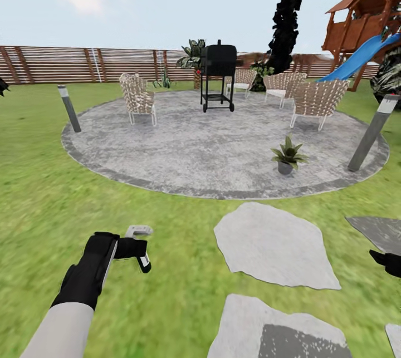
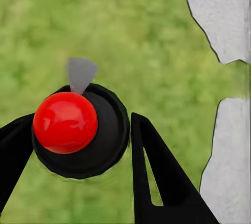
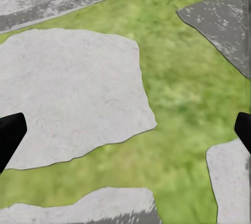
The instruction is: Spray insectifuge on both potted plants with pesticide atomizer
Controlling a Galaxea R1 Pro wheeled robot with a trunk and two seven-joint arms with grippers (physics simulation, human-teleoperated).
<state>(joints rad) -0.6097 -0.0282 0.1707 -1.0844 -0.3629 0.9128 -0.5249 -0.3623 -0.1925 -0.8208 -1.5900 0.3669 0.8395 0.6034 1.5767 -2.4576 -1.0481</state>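
Note:
My left gripper (image 1: 135,250) hovers low over the lawn at the lower left, shut on the pesticide atomizer (image 1: 138,231), whose whitish trigger head pokes above the black fingers. In the left wrist view the atomizer's red nozzle tip (image 2: 65,122) and dark round body sit between the two fingers (image 2: 157,177). One potted plant (image 1: 288,155), a green rosette in a small grey pot, stands on the near right part of the round paved patio (image 1: 184,152), well ahead of me. My right gripper (image 1: 390,262) is at the right edge, open and holding nothing, above grass and stepping stones (image 3: 68,93).
Large grey stepping stones (image 1: 273,244) lie between me and the patio. Two grey bollard posts (image 1: 71,108) (image 1: 372,134) flank the patio. Wicker chairs (image 1: 138,99) and a black grill (image 1: 218,75) stand at its far side. A wooden fence (image 1: 83,64) and a playhouse slide (image 1: 362,54) lie behind.

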